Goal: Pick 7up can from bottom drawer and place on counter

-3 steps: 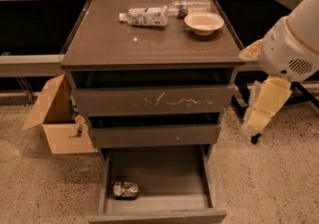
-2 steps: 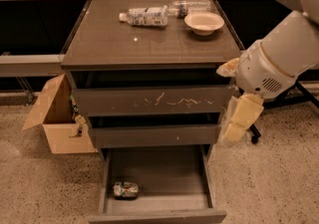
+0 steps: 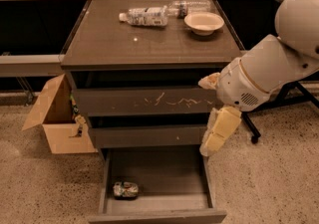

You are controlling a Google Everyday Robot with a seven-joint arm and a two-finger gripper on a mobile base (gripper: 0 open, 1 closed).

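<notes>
1. The small dented silvery-white drinks can with green markings (image 3: 125, 189) lies on its side, lower than the gripper (image 3: 206, 149) and off to the left of it in the view. The two are well apart and not touching.
2. The can rests on the floor of the pulled-out lowest dark grey drawer (image 3: 167, 168), in its front left corner, close to the left wall. The gripper hangs above this drawer's right wall, near the back.
3. The cream-yellow gripper points downward at the end of a bulky white arm (image 3: 264, 68) that enters from the right. It is fully open. The can is not in its hold.
4. Just left of the gripper is the plain front of the middle drawer (image 3: 147, 136). Above that, level with the arm's wrist, is the top drawer front with pale scratches (image 3: 149, 102).
5. Higher still is the glossy dark grey-brown rectangular bench (image 3: 149, 44) topping the cabinet. Toward its far edge lie two clear plastic labelled bottles (image 3: 145, 16) on their sides and, beside them, a shallow cream bowl (image 3: 204, 22).
6. Far left of the gripper, beyond the cabinet, an open brown cardboard box (image 3: 55, 118) sits on the speckled floor (image 3: 279, 183).
</notes>
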